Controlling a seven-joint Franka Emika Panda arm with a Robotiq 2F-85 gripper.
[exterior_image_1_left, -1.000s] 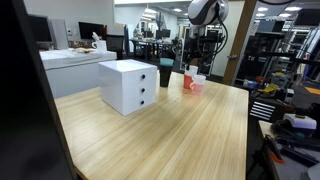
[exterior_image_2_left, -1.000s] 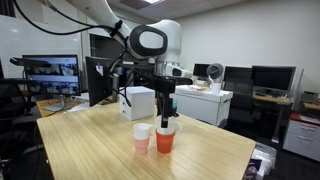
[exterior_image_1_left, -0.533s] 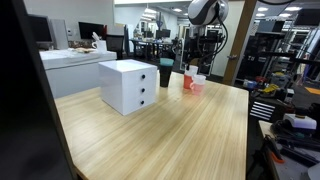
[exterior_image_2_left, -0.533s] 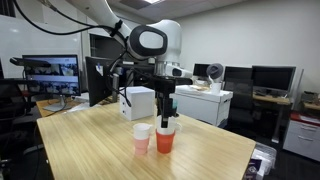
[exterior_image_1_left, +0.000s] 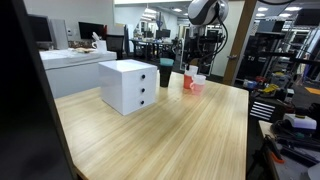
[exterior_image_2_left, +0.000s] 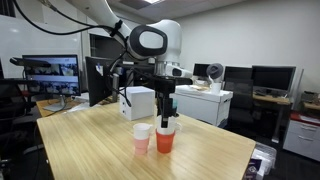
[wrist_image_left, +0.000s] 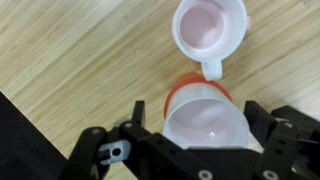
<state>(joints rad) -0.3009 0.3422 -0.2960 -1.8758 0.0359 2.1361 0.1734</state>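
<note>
The orange cup stands upright on the tabletop, near its far end in an exterior view, and a paler inner wall or insert shows inside its rim in the wrist view. The pincer hangs straight above it, released, its two dark fingers spread to either side of the cup's rim; whether they touch the rim I cannot tell. In an exterior view the pincer points down, with its tips at the top of the orange cup. Just beside the orange cup stands a pink cup, also upright, its small handle turned toward the orange one; the two sit very close together. Farther along the tabletop, well apart from both cups, is a white drawer box with three round knobs, and a dark cup stands between it and the cups.
</note>
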